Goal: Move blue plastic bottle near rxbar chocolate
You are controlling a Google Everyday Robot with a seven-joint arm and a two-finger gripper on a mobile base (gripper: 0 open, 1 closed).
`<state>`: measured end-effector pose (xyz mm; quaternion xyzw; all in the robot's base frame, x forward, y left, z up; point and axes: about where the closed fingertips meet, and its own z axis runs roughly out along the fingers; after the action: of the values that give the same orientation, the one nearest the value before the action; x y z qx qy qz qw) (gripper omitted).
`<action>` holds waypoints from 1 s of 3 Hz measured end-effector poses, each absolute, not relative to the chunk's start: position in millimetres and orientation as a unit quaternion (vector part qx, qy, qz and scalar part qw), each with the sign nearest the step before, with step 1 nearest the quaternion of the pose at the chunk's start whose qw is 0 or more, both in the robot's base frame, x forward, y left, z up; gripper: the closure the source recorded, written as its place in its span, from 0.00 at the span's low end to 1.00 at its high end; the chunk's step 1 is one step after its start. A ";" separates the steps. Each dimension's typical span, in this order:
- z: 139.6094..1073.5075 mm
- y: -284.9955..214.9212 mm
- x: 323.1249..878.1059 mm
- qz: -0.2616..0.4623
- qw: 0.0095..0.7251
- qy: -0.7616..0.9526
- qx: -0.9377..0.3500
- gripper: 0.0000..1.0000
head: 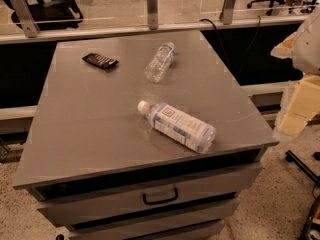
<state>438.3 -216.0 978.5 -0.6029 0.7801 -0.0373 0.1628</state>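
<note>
The blue plastic bottle [179, 126] lies on its side on the grey cabinet top [90, 114], near the front right. Its white cap points left and toward the back. The rxbar chocolate [100, 61], a small flat black bar, lies at the back left of the top. The bottle and the bar are far apart. My gripper is partly in view. Only a pale white and cream part of it shows at the right edge, beside the cabinet and away from both things.
A smaller clear bottle [160, 62] lies on its side at the back centre, between the bar and the right edge. The cabinet has drawers with a dark handle [160, 198] in front. A rail with metal posts [152, 6] runs behind.
</note>
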 end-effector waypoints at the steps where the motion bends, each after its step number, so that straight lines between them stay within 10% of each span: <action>1: 978.6 -215.9 438.4 -0.037 0.163 0.780 -0.603 0.00; 3: 978.1 -145.0 480.5 0.001 0.168 0.739 -0.652 0.00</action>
<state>480.5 -145.0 978.1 -0.6521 0.7392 0.0014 0.1683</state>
